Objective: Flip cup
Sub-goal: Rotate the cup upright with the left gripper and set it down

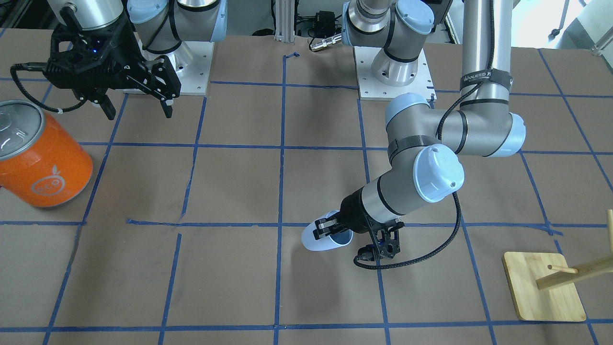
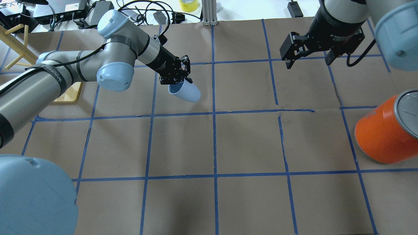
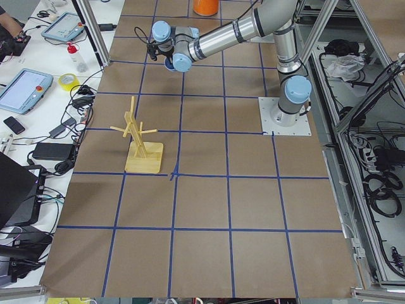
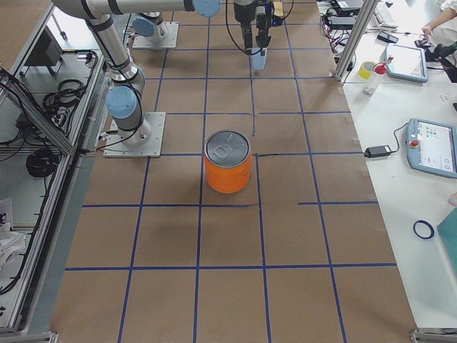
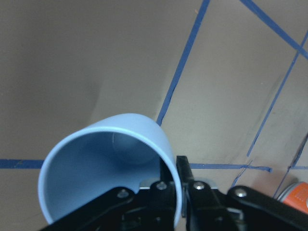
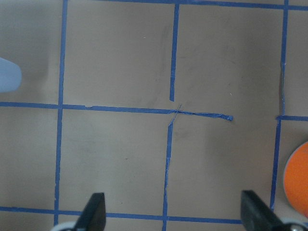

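Note:
The small pale blue cup is tilted onto its side over the brown paper near the table's middle. My left gripper is shut on its rim, one finger inside the mouth and one outside. The overhead view shows the cup under the left gripper, base pointing away from the wrist. The left wrist view looks into the cup's bluer inside, with the gripper pinching the rim. My right gripper hangs open and empty, high and far from the cup; it also shows in the front view.
A large orange can with a silver lid stands at the table's right side, below the right gripper; it also shows in the front view. A wooden peg rack stands behind the left arm. Blue tape lines grid the brown table cover.

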`<action>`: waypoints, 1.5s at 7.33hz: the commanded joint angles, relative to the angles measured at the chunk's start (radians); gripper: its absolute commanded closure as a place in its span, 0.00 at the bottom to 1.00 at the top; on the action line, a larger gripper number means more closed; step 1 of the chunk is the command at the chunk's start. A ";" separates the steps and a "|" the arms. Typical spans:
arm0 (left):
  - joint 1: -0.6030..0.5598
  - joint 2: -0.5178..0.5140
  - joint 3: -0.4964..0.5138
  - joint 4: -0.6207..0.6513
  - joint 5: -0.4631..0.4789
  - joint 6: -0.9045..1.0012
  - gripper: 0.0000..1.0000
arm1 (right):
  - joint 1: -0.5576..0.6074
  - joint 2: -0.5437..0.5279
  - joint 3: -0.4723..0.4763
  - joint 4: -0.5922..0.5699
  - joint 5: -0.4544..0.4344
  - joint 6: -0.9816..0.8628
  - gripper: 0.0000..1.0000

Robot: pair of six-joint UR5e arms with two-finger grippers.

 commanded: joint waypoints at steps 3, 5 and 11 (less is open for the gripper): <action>0.026 -0.003 0.165 -0.142 0.483 0.368 1.00 | -0.002 0.000 -0.001 -0.005 -0.003 0.000 0.00; 0.112 -0.066 0.152 -0.026 0.489 0.435 1.00 | -0.001 0.000 -0.001 -0.009 -0.003 0.000 0.00; 0.121 -0.130 0.146 0.048 0.547 0.441 0.79 | -0.001 -0.002 -0.001 -0.008 -0.006 0.000 0.00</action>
